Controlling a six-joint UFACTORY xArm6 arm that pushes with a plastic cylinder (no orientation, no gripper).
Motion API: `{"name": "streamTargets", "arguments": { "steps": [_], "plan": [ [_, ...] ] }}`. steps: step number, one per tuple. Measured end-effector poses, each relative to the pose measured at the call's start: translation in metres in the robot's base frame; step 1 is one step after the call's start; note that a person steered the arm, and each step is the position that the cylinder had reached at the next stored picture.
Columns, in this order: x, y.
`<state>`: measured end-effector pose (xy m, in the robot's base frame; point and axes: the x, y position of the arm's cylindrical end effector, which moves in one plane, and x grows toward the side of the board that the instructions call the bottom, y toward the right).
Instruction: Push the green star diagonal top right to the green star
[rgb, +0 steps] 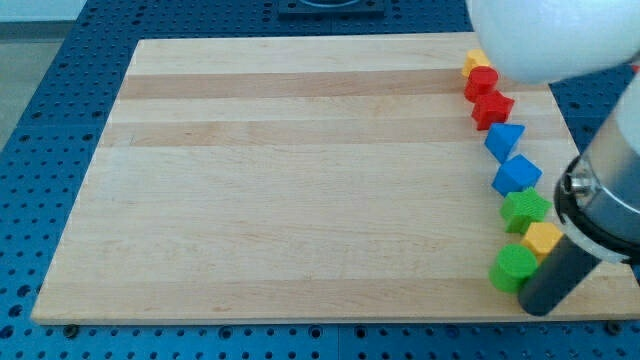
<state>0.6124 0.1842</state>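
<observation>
**A:** what's sitting on the desk (300, 180)?

**B:** wooden one. Blocks all hug the 3 o'clock edge: yellow block (477, 62), red cylinder (481, 82), red star (492, 108), blue triangle (505, 140), blue cube (517, 174), green star (525, 209), yellow one (543, 238), green cylinder (513, 266) toward 5.

Tool's tip (537, 305) beside green cylinder (512, 267), below green star (525, 209).

On the board (300, 180), a line climbs from the green star (525, 208) towards the view's top: blue cube (517, 174), blue triangle (505, 139), red star (492, 108), red cylinder (481, 82), yellow block (477, 61). Below the star lie another yellow block (542, 238), the green cylinder (513, 266), and lowest, my tip (535, 302).
</observation>
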Motion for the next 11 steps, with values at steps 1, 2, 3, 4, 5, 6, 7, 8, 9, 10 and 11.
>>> {"name": "streamTargets", "arguments": {
  "steps": [1,2,3,4,5,6,7,8,9,10,11],
  "plan": [
    [-0.040,-0.009],
    [-0.052,-0.013],
    [-0.057,-0.013],
    [-0.027,-0.020],
    [0.006,-0.027],
    [0.006,-0.027],
    [-0.002,0.018],
    [-0.009,0.021],
    [-0.009,0.018],
    [-0.011,0.007],
    [-0.018,-0.004]
  ]
}}
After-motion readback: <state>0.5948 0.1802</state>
